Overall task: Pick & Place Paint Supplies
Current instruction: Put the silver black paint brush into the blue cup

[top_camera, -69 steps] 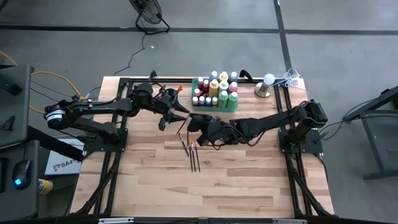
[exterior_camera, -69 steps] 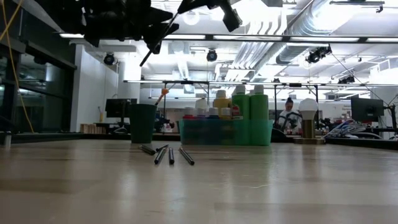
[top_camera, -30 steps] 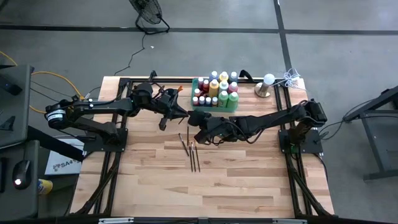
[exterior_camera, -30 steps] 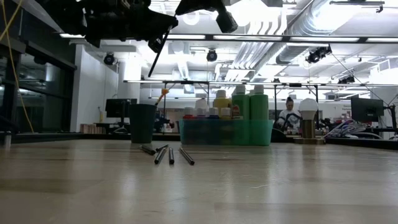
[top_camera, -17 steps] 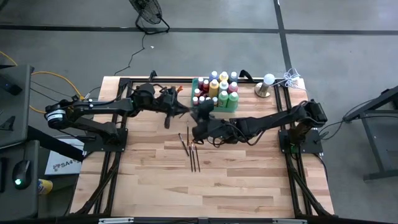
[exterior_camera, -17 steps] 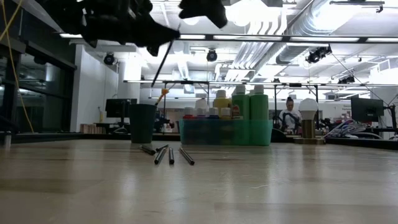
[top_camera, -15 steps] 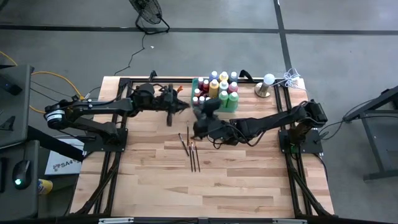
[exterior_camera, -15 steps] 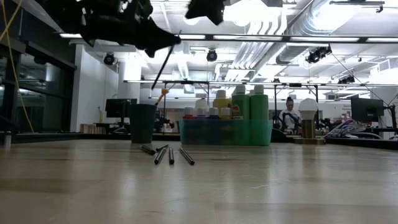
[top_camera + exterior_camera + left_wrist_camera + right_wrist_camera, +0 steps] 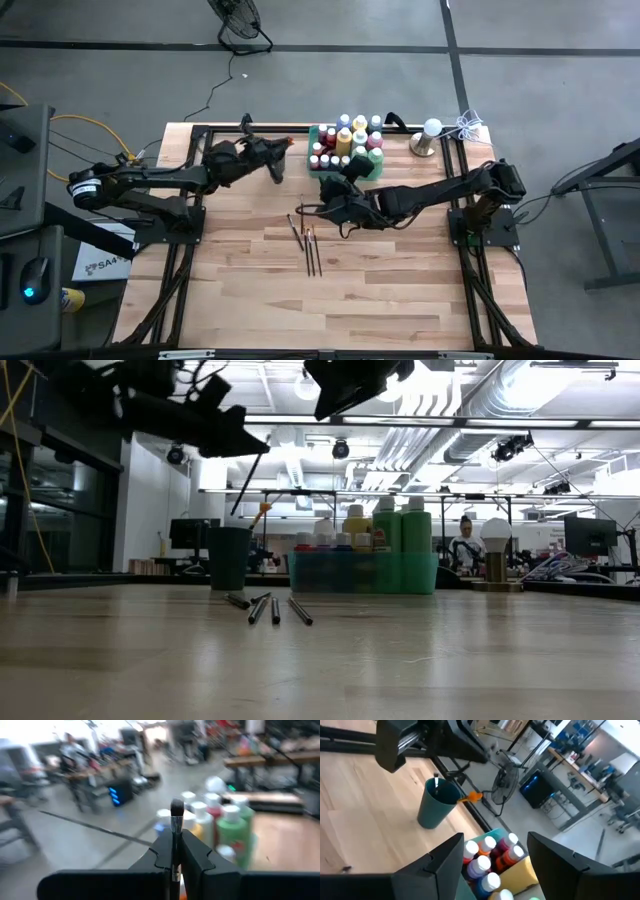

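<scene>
Above the dark cup point(image 9: 229, 558), the left pincer point(image 9: 175, 865) clamps 1 paintbrush point(image 9: 176, 827); the right pincer point(image 9: 495, 857) gapes wide over the paint bottles point(image 9: 487, 854), holding nothing.

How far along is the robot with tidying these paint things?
Done: the paint bottles stand in the green tray, and the dark cup already holds a brush or two. In hand: the left gripper pinches a paintbrush up above the cup. Left: five brushes on the table. The right gripper hangs open, empty.
</scene>
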Motion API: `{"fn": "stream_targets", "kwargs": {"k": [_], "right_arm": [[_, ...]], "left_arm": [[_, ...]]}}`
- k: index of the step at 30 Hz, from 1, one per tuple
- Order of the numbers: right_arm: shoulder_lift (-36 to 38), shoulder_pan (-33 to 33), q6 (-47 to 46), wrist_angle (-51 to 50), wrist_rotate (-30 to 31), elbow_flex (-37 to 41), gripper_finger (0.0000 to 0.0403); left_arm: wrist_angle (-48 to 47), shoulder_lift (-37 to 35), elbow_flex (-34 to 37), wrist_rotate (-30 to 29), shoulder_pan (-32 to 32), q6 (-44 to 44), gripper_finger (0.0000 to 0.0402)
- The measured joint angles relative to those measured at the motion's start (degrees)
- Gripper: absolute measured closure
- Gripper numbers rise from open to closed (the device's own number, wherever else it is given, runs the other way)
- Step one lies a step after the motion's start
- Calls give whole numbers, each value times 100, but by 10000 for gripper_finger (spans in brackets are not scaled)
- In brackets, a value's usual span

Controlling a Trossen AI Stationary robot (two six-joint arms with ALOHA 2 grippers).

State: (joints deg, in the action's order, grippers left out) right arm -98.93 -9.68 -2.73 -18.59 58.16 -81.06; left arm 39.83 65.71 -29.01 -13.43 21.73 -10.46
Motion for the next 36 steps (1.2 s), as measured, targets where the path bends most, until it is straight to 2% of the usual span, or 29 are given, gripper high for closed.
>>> {"fn": "stream_targets", "kwargs": {"k": [5, 8, 16, 25, 30, 33, 36], "right_arm": [[0, -7, -302, -7, -140, 0, 190], [0, -6, -490, -9, -296, 0, 190], [0, -6, -1024, -147, -276, 0, 190], [0, -6, -1850, -324, -346, 0, 190], [0, 60, -2589, -675, -874, 0, 190], [0, 180, -3105, -648, -1440, 68, 190], [0, 276, -3533, -369, -1732, 308, 190]], "left_arm": [[1339, 0, 588, -643, 3, -26, 394], [1460, 2, 719, -937, 40, -30, 394], [1365, 309, 727, -791, 519, 473, 393], [1456, 824, 727, -678, 1101, 1228, 365], [1503, 824, 727, -197, 1136, 1227, 320], [1544, 824, 727, -85, 1133, 1143, 270], [1538, 822, 727, 24, 1126, 1048, 213]]}}
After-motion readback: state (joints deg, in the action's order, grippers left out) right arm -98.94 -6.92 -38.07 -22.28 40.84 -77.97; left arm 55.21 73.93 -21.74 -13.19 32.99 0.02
